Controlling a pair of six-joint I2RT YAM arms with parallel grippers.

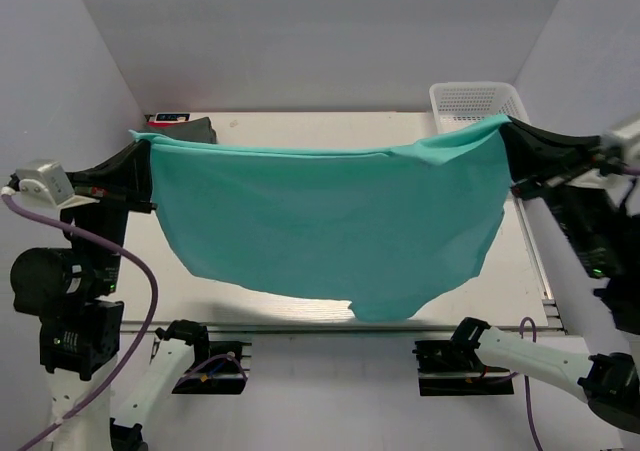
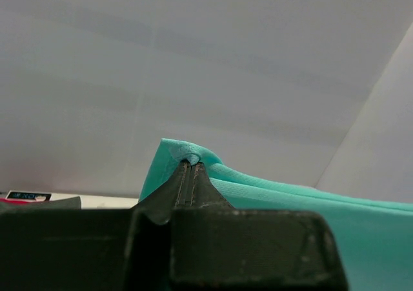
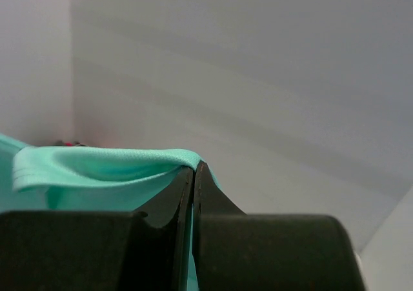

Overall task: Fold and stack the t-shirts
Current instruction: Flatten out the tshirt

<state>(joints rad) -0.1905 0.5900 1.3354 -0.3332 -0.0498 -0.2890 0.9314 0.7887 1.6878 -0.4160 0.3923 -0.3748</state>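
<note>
Left gripper [image 1: 146, 153] at mid-left of the top view, jaws pressed together on one upper corner of the teal t-shirt [image 1: 330, 226]; right gripper [image 1: 508, 136] at upper right, likewise clamped tight on the opposite upper corner. Stretched between the two, raised off the table [image 1: 300, 129] and hanging as a broad sheet across the middle of the frame: top edge nearly straight with a slight sag toward the centre, lower edge curved and drooping lowest just right of centre, near the bottom edge of the table. Close up in the left wrist view, a small bump of the teal t-shirt [image 2: 271, 191] wrapped over the closed fingertips [image 2: 184, 178], the rest running off to the lower right of that frame. In the right wrist view, a hemmed band of the teal t-shirt [image 3: 90, 165] trailing left from the shut fingertips [image 3: 206, 191], tips touching. Behind the left corner, at the upper left of the table, a dark grey-green t-shirt [image 1: 192, 129] lying low, partly hidden by the teal one. At the upper right, a white mesh basket [image 1: 478, 99] at the far corner of the table, its near rim behind the raised right corner of the shirt. Plain pale walls [image 1: 300, 31] on all sides.
</note>
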